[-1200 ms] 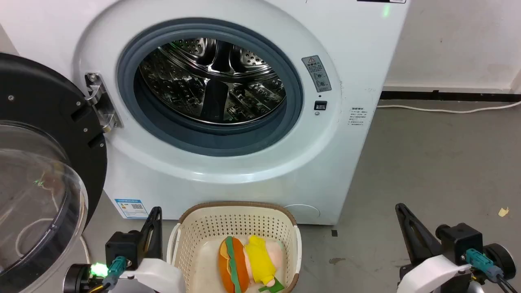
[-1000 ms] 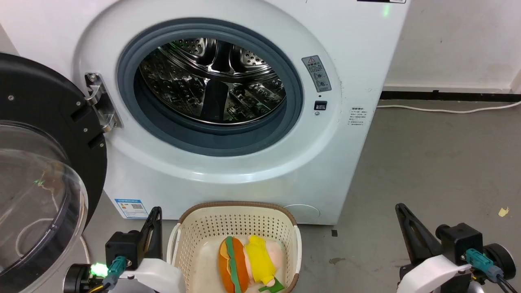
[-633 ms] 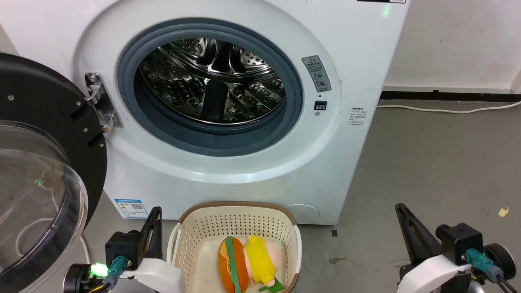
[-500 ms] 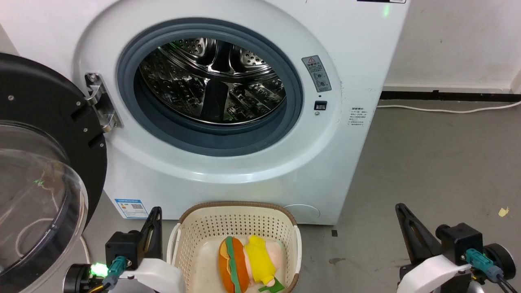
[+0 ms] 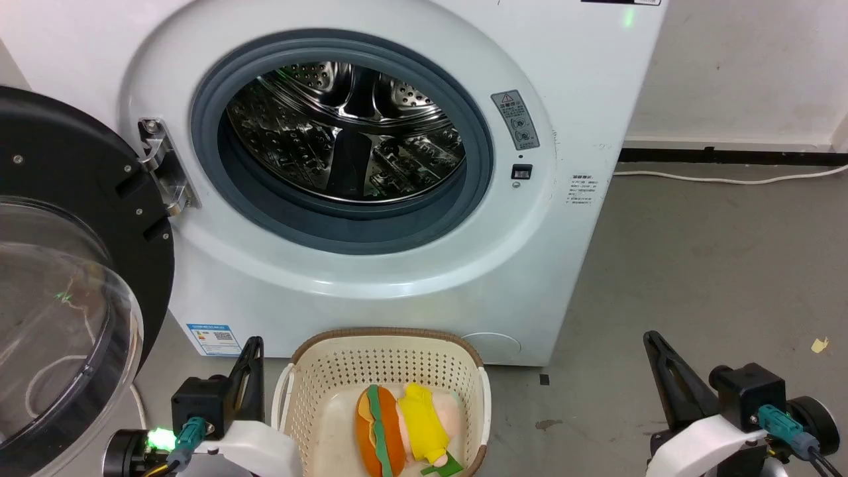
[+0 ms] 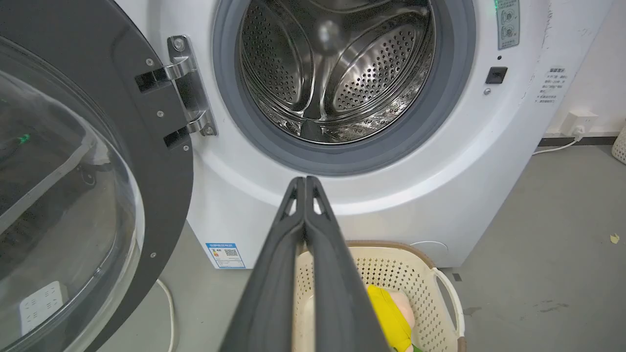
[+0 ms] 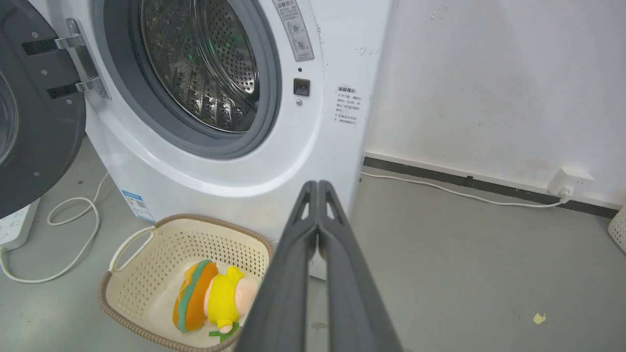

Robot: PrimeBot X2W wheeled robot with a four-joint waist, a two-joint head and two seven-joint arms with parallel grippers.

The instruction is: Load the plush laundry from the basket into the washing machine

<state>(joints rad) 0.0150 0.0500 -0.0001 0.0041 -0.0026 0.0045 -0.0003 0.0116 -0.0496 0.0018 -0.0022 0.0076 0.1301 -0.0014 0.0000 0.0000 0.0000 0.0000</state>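
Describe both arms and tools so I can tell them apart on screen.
Left tool and right tool match: long dark tapering fingers, black boxy base, white wrist shell, teal cable connector. A green light glows by the left one's connector.

Head view: basket (image 5: 384, 339) near rim + orange plush (image 5: 381, 430) low end cut by bottom edge; door (image 5: 66, 159) cut at left edge. Left wrist view: left gripper (image 6: 305, 182) hides basket's left part, part of yellow plush (image 6: 386, 313). Washer (image 5: 563, 79) label txt too small to read.
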